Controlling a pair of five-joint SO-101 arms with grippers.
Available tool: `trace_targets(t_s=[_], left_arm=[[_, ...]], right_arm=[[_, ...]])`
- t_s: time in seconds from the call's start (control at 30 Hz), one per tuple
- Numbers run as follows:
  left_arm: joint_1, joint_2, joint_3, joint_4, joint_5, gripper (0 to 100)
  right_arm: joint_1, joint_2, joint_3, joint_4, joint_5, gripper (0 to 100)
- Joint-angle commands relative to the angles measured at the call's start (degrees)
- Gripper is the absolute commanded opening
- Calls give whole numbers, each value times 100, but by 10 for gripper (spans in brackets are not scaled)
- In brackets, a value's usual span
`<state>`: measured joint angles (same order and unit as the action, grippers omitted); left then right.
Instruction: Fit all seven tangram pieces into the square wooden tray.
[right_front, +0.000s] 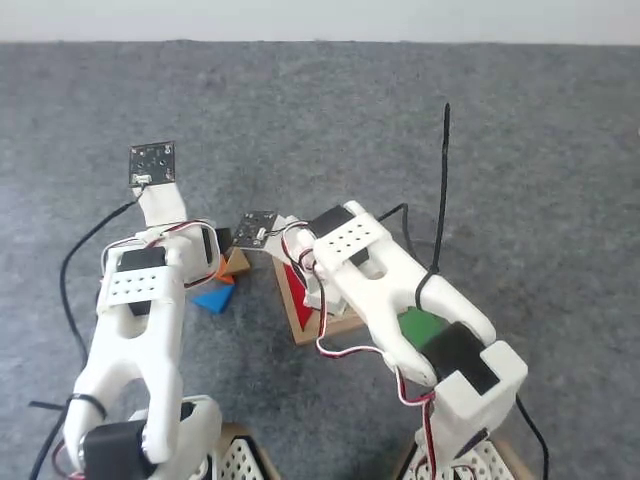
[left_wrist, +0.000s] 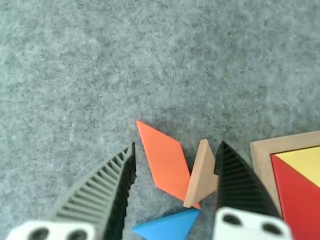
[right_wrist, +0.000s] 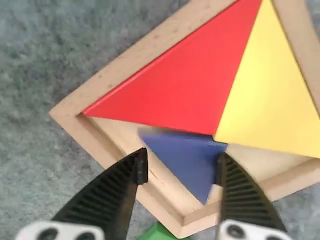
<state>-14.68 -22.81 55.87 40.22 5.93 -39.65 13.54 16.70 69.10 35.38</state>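
Note:
The square wooden tray (right_wrist: 90, 135) holds a red triangle (right_wrist: 185, 90) and a yellow triangle (right_wrist: 270, 95). A dark blue triangle (right_wrist: 192, 165) lies on the tray floor under them. My right gripper (right_wrist: 181, 154) is open and straddles this blue piece, with one finger at its edge. Left of the tray (left_wrist: 262, 155) an orange parallelogram (left_wrist: 162, 157), a tan triangle (left_wrist: 202, 175) leaning on it and a light blue triangle (left_wrist: 167, 226) lie on the carpet. My left gripper (left_wrist: 177, 145) hangs open over the orange and tan pieces. In the high view both arms meet around the tray (right_front: 318, 326).
A green piece (right_front: 420, 322) lies to the right of the tray, partly under the right arm. A black cable (right_front: 444, 180) rises behind that arm. Grey carpet (right_front: 400, 120) stretches bare across the far half of the table.

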Motion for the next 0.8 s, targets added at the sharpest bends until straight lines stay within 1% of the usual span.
trace_targets(t_s=[0.0, 0.1, 0.3, 0.4, 0.53, 0.6, 0.67, 0.77], left_arm=[[0, -193, -40, -105, -53, 250], [9, -193, -40, -105, -53, 250], [0, -193, -40, -105, -53, 250], [0, -193, -40, -105, -53, 250], [0, -193, -40, -105, -53, 250], [0, -193, -40, -105, -53, 250], [0, -193, -40, -105, -53, 250], [0, -193, -40, -105, -53, 250]], right_arm=[[4, -48, -53, 259, 79, 298], [-48, -286, -62, 488, 79, 355], [-57, -391, -62, 505, 79, 331], [-48, -277, -62, 514, 79, 266], [242, -198, -62, 549, 44, 111], [444, -198, -44, 585, 44, 54], [673, -242, -70, 725, 70, 28], [945, -330, -132, 910, 97, 27]])
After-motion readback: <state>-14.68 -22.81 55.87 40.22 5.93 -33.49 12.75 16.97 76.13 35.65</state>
